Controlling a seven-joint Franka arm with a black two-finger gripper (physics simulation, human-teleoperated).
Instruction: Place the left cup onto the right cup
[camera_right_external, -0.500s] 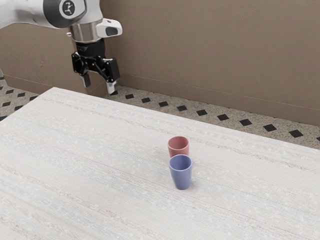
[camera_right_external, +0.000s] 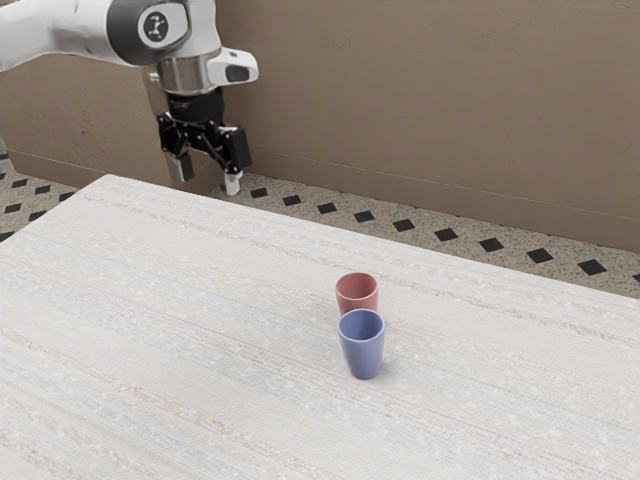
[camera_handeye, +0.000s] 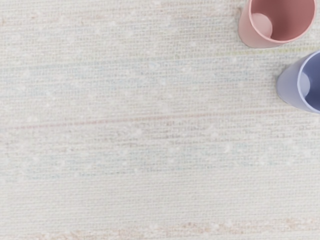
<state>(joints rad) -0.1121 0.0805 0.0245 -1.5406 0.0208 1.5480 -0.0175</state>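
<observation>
My gripper (camera_right_external: 208, 173) hangs wide open and empty above the far edge of the worktop (camera_right_external: 150, 330), well apart from the pink cup (camera_right_external: 357, 293) and blue cup (camera_right_external: 361, 343), which stand upright just beside each other

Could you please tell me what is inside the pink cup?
The pink cup looks empty: the wrist view shows its bare floor and inner wall. Part of its rim is cut off, so that bit stays unseen.

Pastel cups, pale woven cloth, brown backdrop

Dusty-pink plastic cup (camera_right_external: 357, 293); periwinkle-blue plastic cup (camera_right_external: 361, 343); table covered in off-white woven cloth with faint pink and blue stripes; black two-finger gripper (camera_right_external: 209, 178) with pale tips; plain brown wall (camera_right_external: 450, 100); speckled beige floor (camera_right_external: 420, 215) patterned with black diamonds.
</observation>
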